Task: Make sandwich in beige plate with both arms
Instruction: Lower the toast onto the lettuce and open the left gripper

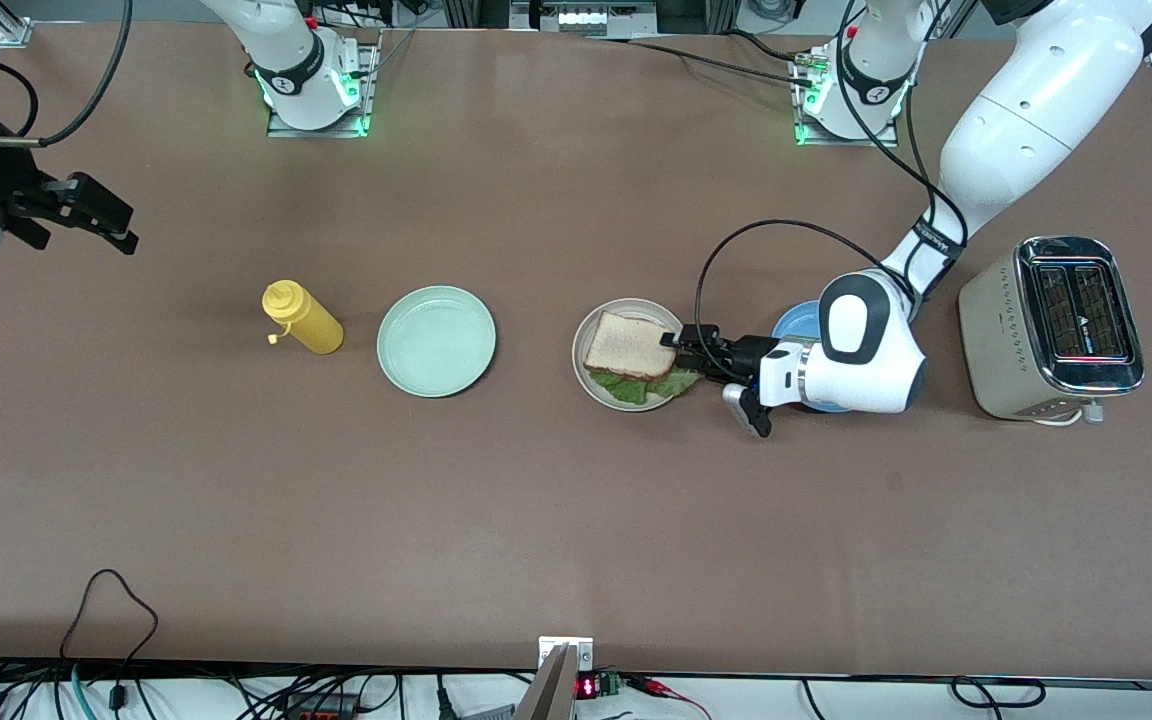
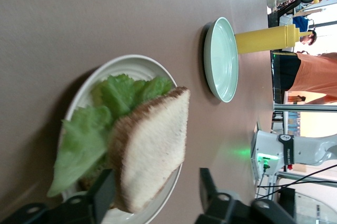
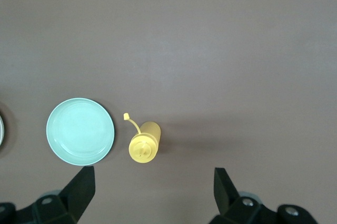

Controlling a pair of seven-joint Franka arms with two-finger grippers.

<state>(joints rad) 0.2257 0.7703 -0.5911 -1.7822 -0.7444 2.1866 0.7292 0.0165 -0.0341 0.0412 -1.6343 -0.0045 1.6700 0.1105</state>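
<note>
The sandwich (image 1: 629,345) lies on the beige plate (image 1: 636,308): a pale bread slice (image 2: 155,145) on top, with ruffled green lettuce (image 2: 100,124) sticking out under it toward the front camera. Any lower slice is mostly hidden. My left gripper (image 1: 686,352) reaches in low from the toaster end. It is open astride the top slice's corner (image 2: 157,195), one finger (image 2: 102,195) close against the crust and the other (image 2: 210,187) standing clear of it. My right gripper (image 1: 121,228) waits, open and holding nothing (image 3: 152,190), high over the right arm's end of the table.
A mint-green plate (image 1: 436,340) and a yellow squeeze bottle (image 1: 301,317) sit beside the beige plate toward the right arm's end. A blue plate (image 1: 796,322) lies partly under the left wrist. A silver toaster (image 1: 1051,325) stands at the left arm's end.
</note>
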